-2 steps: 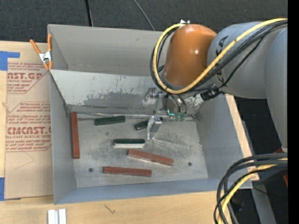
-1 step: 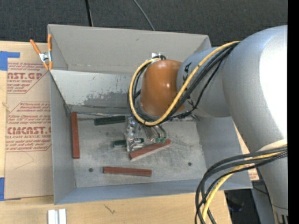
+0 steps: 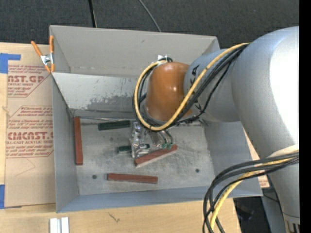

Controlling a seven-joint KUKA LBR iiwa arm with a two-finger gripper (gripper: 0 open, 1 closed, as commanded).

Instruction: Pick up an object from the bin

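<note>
Camera view puts the gripper (image 3: 139,148) low over the middle of the bin floor, its metal tip right at the left end of a red-brown stick (image 3: 158,155). Whether it is open or closed cannot be told, because the wrist and its cables crowd the tip, and it is equally unclear whether the stick's end sits inside the tip or just beside it. The stick lies flat on the floor with its long axis running from the tip away to the right and slightly toward the back wall, so nearly all of its length lies to the gripper's right, under the arm. A grasp here would probably take the stick by one end rather than at its middle, and it may swing or tip when lifted. Just left of the tip is a small dark green piece (image 3: 123,149), close enough to be nudged. Farther back and to the left lies a longer dark green piece (image 3: 114,125). A second red-brown stick (image 3: 77,141) lies along the left wall, and a third red-brown stick (image 3: 132,178) lies across the front, both well apart from the gripper. The orange cover (image 3: 163,93) on the wrist rises above all this within the grey bin (image 3: 126,57).
</note>
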